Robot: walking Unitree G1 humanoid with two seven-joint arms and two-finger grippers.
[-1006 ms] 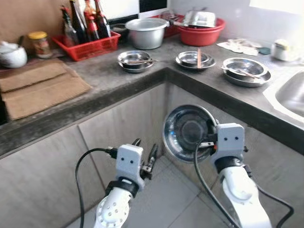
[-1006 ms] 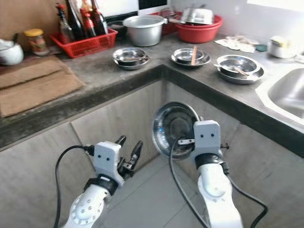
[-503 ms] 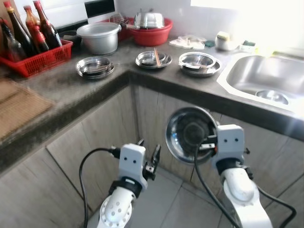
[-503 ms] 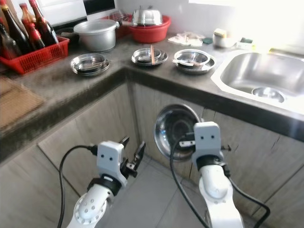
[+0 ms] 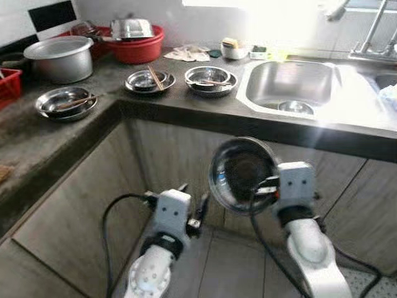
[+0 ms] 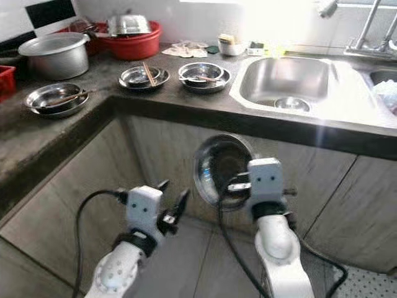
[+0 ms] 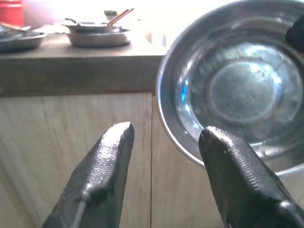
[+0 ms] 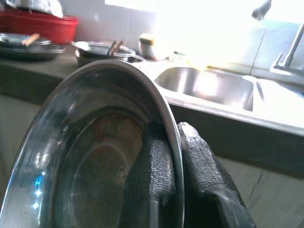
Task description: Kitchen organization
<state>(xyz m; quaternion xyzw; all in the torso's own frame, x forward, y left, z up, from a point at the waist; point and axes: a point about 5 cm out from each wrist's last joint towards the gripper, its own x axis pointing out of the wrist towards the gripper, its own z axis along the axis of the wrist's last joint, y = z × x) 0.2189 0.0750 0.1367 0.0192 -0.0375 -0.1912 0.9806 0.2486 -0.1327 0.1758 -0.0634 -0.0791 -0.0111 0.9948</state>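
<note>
My right gripper (image 5: 268, 186) is shut on the rim of a steel bowl (image 5: 239, 174), held on edge in front of the cabinet below the sink (image 5: 291, 87). In the right wrist view the bowl's rim (image 8: 166, 109) runs between the two black fingers (image 8: 152, 161). My left gripper (image 5: 192, 208) hangs open and empty, low beside the bowl; in its wrist view the fingers (image 7: 107, 161) stand apart with the bowl (image 7: 237, 90) beyond them. Three steel bowls sit on the counter: one (image 5: 65, 102) with a spoon, one (image 5: 149, 81) with chopsticks, one (image 5: 211, 77) near the sink.
A grey L-shaped counter (image 5: 37, 136) carries a metal pot (image 5: 49, 57) and a red basin (image 5: 133, 43) holding a lidded pan. A cloth (image 5: 189, 53) lies behind the bowls and small containers (image 5: 234, 48) at the sink's back left corner, with a tap (image 5: 372, 28) at the right. Cabinet doors and tiled floor (image 5: 229, 267) are below.
The whole picture has shifted left, so the camera has turned right toward the sink. Both grippers keep their pose, the right one still holding the bowl.
</note>
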